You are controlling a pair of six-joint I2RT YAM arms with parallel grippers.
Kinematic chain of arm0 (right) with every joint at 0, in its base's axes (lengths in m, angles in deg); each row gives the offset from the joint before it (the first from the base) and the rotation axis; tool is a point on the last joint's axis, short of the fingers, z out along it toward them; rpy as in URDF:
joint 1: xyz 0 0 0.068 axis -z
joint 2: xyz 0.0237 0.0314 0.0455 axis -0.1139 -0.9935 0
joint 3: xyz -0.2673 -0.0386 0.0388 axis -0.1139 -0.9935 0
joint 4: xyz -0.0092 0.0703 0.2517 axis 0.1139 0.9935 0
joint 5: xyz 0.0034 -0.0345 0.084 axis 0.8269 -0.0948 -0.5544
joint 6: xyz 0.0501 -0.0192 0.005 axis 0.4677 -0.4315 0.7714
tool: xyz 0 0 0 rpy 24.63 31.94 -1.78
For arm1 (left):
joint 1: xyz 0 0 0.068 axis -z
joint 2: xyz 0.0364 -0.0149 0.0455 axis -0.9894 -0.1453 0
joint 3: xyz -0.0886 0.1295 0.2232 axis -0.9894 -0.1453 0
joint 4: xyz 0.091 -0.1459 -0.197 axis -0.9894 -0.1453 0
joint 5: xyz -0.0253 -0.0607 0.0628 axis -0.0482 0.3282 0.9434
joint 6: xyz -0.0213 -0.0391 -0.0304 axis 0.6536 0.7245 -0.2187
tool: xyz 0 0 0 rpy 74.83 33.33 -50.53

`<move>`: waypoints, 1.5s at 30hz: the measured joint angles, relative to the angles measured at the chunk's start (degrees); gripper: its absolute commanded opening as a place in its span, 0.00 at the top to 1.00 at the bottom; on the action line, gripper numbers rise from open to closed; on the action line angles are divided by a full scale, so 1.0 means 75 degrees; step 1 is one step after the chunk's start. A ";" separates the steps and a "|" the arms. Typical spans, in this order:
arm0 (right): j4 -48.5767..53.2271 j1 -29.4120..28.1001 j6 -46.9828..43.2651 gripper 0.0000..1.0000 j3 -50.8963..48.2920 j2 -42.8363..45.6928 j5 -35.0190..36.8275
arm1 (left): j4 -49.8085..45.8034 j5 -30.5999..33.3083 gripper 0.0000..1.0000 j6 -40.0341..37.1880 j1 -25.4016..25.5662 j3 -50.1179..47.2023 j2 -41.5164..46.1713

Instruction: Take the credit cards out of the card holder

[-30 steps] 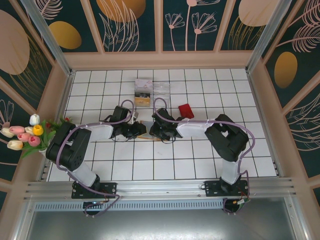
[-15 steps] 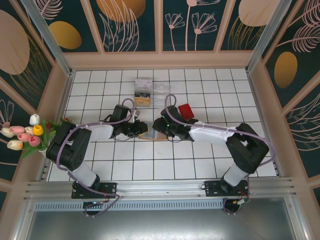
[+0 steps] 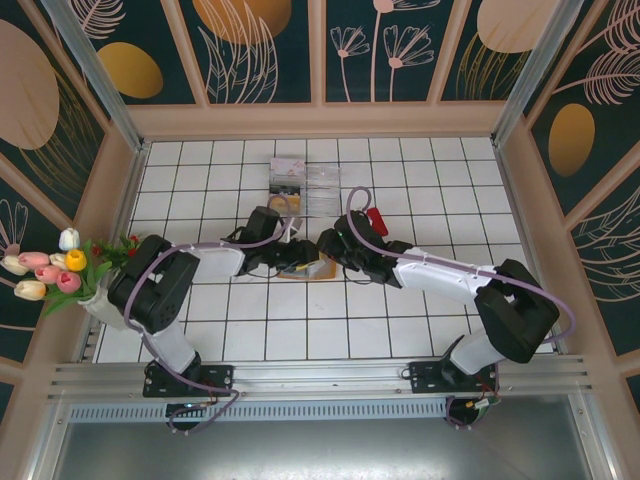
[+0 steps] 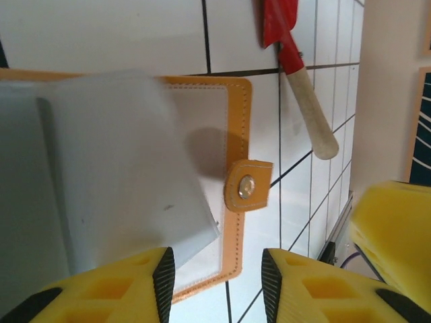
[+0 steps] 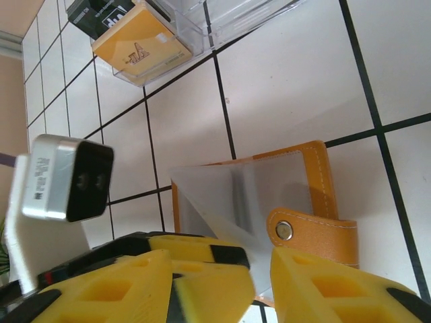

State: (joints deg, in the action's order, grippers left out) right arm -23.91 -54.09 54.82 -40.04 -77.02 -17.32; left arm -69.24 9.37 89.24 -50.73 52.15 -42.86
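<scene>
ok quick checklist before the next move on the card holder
1. card holder lying open on the tiles: ok
2. left fingers apart, gripping nothing: ok
3. right fingers apart: ok
4. a card free of the holder: cannot tell, a pale sheet stands lifted inside it
5. spatula lying apart from the holder: ok

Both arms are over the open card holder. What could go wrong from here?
1. The left gripper and right gripper crowd close together at the card holder, so their fingers may collide.
2. The grey panel is lifted and no card edge shows apart from it. A pinch may catch the sleeve and drag the whole holder.
3. A dragged holder could hit the spatula nearby.
</scene>
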 measured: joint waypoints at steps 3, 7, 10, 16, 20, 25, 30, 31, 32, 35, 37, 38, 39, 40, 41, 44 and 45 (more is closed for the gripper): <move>0.0012 0.0017 0.0020 0.56 -0.0015 0.0009 0.0017 | 0.0020 0.0117 0.54 0.0009 0.0038 0.0015 -0.0254; 0.0012 0.0029 0.0032 0.56 -0.0015 0.0009 0.0029 | 0.0052 0.0111 0.50 0.0003 0.0035 0.0041 -0.0297; 0.0012 0.0029 0.0050 0.56 -0.0020 0.0009 0.0032 | 0.0052 0.0114 0.49 -0.0006 0.0038 0.0044 -0.0262; 0.0017 0.0029 0.0050 0.56 -0.0032 0.0009 0.0032 | -0.0210 0.0239 0.57 -0.0248 0.0035 0.0047 0.0210; 0.0026 0.0035 0.0050 0.56 -0.0032 0.0009 0.0032 | -0.0761 0.0775 0.62 -0.0644 0.0035 0.0187 0.0664; 0.0044 0.0038 0.0108 0.56 -0.0032 0.0009 0.0029 | -0.1416 0.1489 0.62 -0.1040 0.0035 0.0455 0.0729; 0.0172 0.0032 -0.0093 0.61 0.0119 -0.0125 -0.0117 | -0.2127 0.2311 0.68 -0.1233 0.0009 0.0536 0.0772; 0.0221 0.0026 -0.0169 0.63 0.0254 -0.0251 -0.0184 | -0.2259 0.2430 0.69 -0.1247 -0.0003 0.0536 0.0807; 0.0283 0.0012 -0.0271 0.64 0.0446 -0.0446 -0.0239 | -0.2390 0.2591 0.70 -0.1271 -0.0038 0.0536 0.0863; 0.0385 -0.0067 -0.0458 0.67 0.0941 -0.1003 -0.0370 | -0.2588 0.2897 0.74 -0.1297 -0.0251 0.0478 0.1093; 0.0434 -0.0152 -0.0519 0.67 0.1192 -0.1343 -0.0504 | -0.2582 0.2955 0.75 -0.1291 -0.0452 0.0318 0.1297; 0.0460 -0.0201 -0.0536 0.68 0.1323 -0.1521 -0.0571 | -0.2567 0.2940 0.75 -0.1279 -0.0557 0.0207 0.1387; 0.0484 -0.0239 -0.0533 0.68 0.1428 -0.1670 -0.0618 | -0.2547 0.2917 0.75 -0.1256 -0.0647 0.0102 0.1431; 0.0501 -0.0268 -0.0527 0.68 0.1510 -0.1789 -0.0644 | -0.2527 0.2914 0.75 -0.1230 -0.0705 0.0017 0.1445; 0.0519 -0.0294 -0.0527 0.68 0.1594 -0.1938 -0.0673 | -0.2518 0.2888 0.75 -0.1195 -0.0740 -0.0073 0.1443; 0.0618 -0.0309 -0.0498 0.68 0.1775 -0.2285 -0.0766 | -0.2512 0.2716 0.76 -0.1110 -0.0743 -0.0219 0.1402; 0.0627 -0.0309 -0.0498 0.68 0.1810 -0.2384 -0.0801 | -0.2498 0.2658 0.77 -0.1081 -0.0743 -0.0227 0.1367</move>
State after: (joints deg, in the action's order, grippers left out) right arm -19.21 -56.41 51.08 -26.47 -94.89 -23.33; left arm -87.97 29.30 81.13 -56.30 50.45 -32.61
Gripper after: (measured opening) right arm 0.324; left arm 0.247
